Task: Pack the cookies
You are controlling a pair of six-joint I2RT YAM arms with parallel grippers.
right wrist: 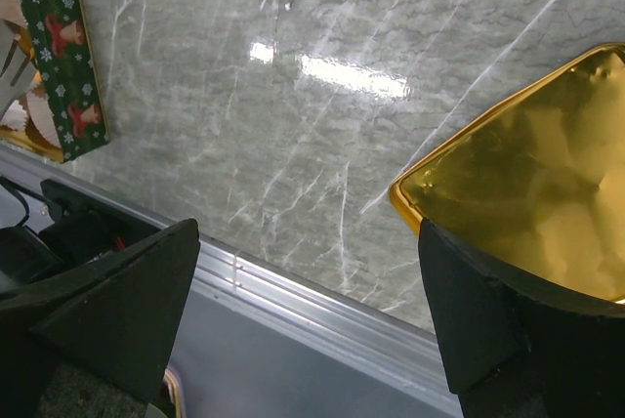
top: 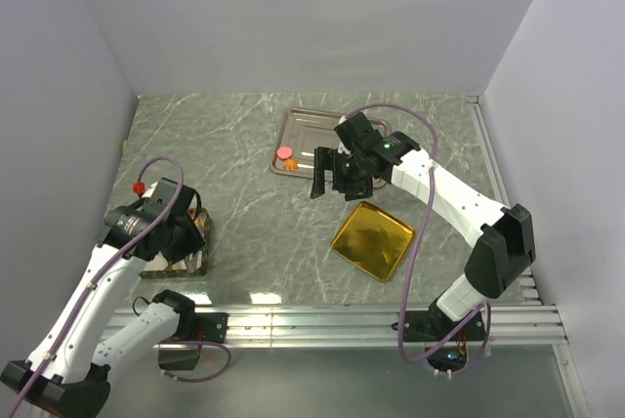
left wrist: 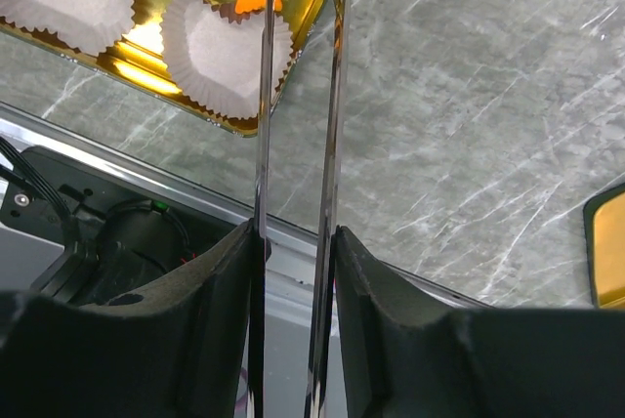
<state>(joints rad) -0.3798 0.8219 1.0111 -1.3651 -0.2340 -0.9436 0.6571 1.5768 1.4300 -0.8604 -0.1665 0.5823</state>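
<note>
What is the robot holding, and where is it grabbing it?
The left gripper squeezes metal tongs by their back end. The right gripper is open, holding nothing.

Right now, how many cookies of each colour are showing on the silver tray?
Pink cookies: 1
Orange cookies: 1
Total on the silver tray: 2 in view; the right hand could hide others.
</note>
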